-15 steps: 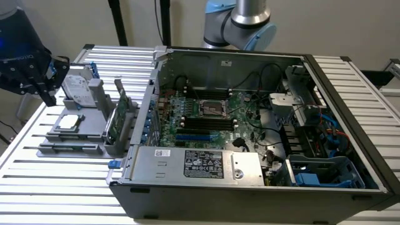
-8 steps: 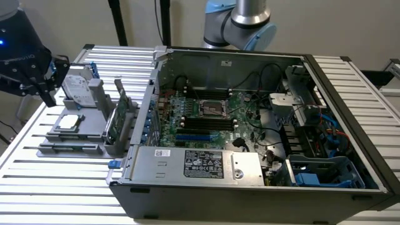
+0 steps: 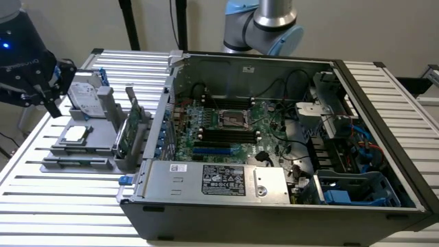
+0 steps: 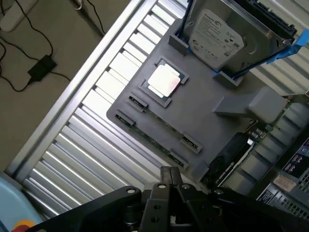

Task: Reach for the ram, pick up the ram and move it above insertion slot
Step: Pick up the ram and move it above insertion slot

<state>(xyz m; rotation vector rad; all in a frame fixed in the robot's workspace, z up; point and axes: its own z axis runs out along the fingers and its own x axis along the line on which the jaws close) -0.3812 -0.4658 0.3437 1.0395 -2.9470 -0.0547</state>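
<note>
Exterior view: gripper (image 3: pixel 42 99) hangs at exterior view's left of grey holder (image 3: pixel 99 135), beside upright hard drive (image 3: pixel 86 95). Open computer case (image 3: pixel 274 206) with motherboard (image 3: pixel 233 134) sits at exterior view's right. Wrist view adds detail: fingertips pressed together, nothing held. Ram (image 4: pixel 153 140) stands upright in holder slot, near CPU (image 4: pixel 164 81), apart from gripper.

Hard drive (image 4: pixel 217 34) and processor (image 4: pixel 164 81) sit in grey holder (image 4: pixel 203 121).

Black fingers (image 4: pixel 167 175), pressed together, hang by the grey plastic holder's (image 4: pixel 198 116) edge; the thin green ram stick (image 4: pixel 155 143) stands in it.
</note>
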